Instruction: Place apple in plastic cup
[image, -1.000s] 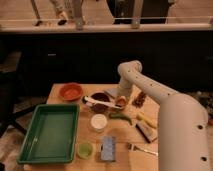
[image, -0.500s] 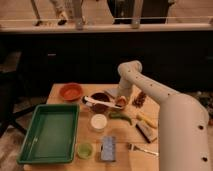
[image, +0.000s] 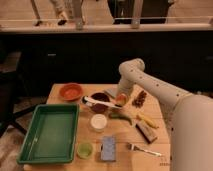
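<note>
Farthest left of the white cup (image: 98, 122) lies a green tray (image: 49, 132), long side running front to back on the counter (image: 124, 136). Behind the white cup and to its left sits an orange bowl (image: 71, 91). The plastic cup (image: 84, 149), pale green, stands in front of the white cup and a little left, just beside the tray's near corner. Right behind the white cup is a dark bowl (image: 99, 103) with a white utensil (image: 101, 103) laid across it. In front of the white cup and slightly right lies a blue sponge (image: 108, 147).

Just right of the white cup a green pepper (image: 120, 116) lies between it and the apple (image: 122, 100), which is behind and to the right, well apart from the plastic cup. The tool (image: 120, 98) is at the apple, closed narrow on it, beside the dark bowl's rim. Farther right of the white cup come a reddish-brown cluster (image: 139, 98), a banana (image: 147, 120), a dark block (image: 146, 132) and, nearer the front, a fork (image: 142, 148). The white arm (image: 165, 97) reaches in from the right.

Compared with a second ago, nothing on the counter has shifted, but arm and tool have risen a little
</note>
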